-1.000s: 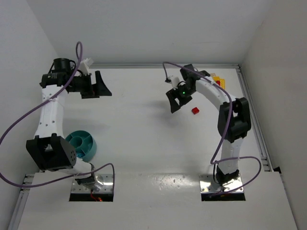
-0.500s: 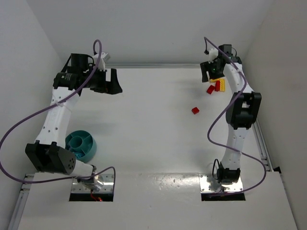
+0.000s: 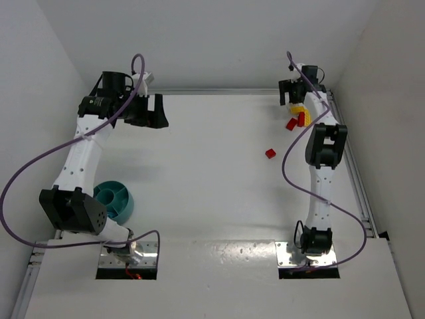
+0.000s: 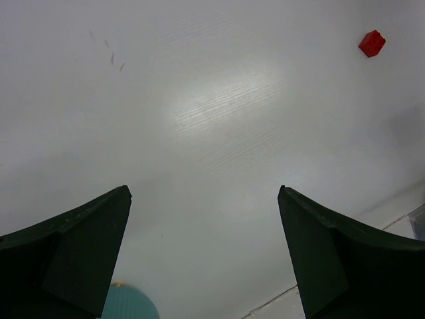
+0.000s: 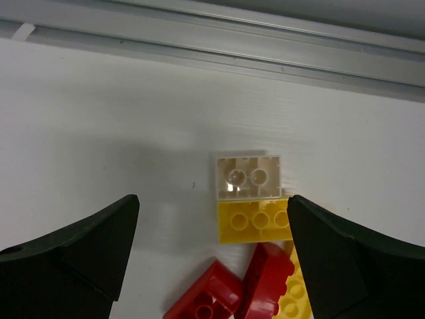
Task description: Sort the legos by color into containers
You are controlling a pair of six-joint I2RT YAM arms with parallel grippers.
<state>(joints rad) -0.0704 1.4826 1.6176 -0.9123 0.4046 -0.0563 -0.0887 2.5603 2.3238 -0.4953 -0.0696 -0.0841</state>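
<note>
Legos [image 5: 255,224] (red, yellow, clear) lie under the wide-spread right claw [image 5: 212,201].

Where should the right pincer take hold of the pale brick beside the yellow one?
Probably by its two short ends, from above: the pale brick lies flat with one long side against the yellow brick, so only the ends are both free.

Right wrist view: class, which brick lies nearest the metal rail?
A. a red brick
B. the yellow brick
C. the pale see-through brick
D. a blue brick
C: the pale see-through brick sits on the rail side of the yellow brick, closest to the metal rail; the red bricks lie farther off.
</note>
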